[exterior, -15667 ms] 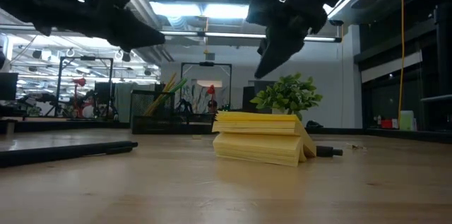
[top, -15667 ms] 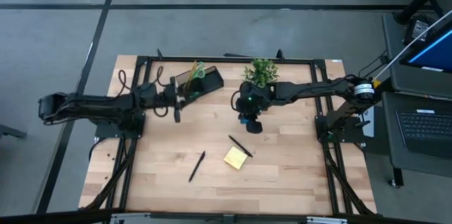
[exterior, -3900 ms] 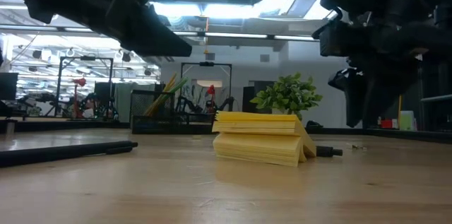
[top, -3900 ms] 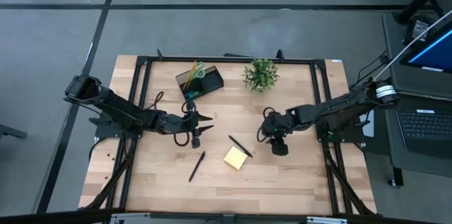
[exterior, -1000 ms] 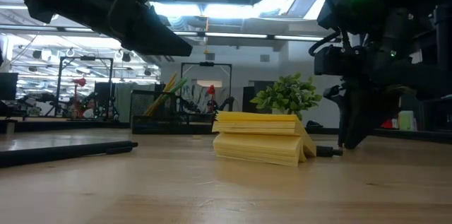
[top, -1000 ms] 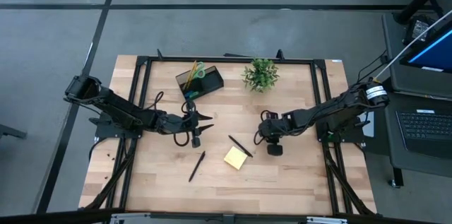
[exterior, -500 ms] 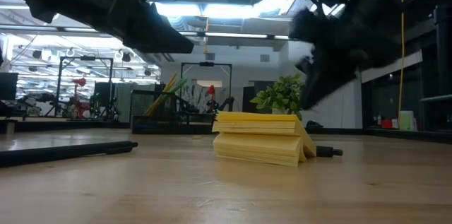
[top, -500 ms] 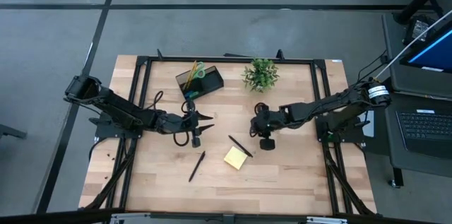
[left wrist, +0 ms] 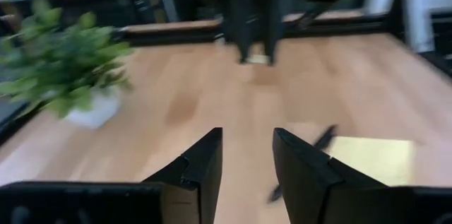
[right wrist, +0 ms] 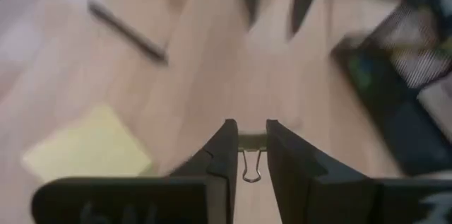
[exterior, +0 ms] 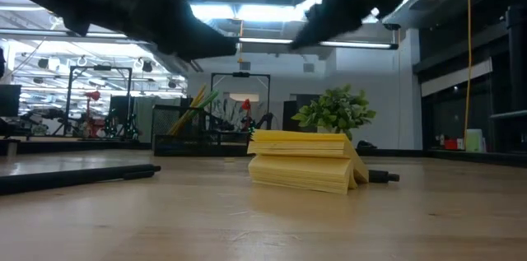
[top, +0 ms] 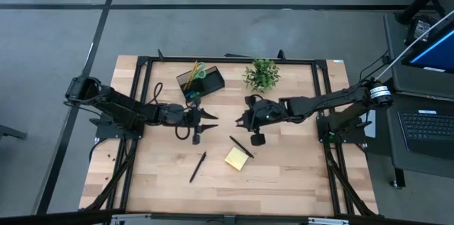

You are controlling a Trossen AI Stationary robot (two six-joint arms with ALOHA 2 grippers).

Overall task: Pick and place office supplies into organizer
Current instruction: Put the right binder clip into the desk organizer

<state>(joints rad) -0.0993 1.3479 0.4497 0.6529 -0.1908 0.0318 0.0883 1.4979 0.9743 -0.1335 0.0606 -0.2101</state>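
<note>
- Right wrist view: the right gripper point(right wrist: 245, 155) has its fingers nipped on a small binder clip point(right wrist: 248, 168).
- It hangs between the organizer point(top: 201, 81) and the sticky-note pad point(top: 237, 157).
- Left gripper point(top: 210, 118), fingers parted and empty, sits just below the organizer.

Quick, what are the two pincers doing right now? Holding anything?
Left pincer: open, holding nothing.
Right pincer: closed on a small binder clip.

Even overhead light; wrist views motion-blurred; low-view arms backlit.
</note>
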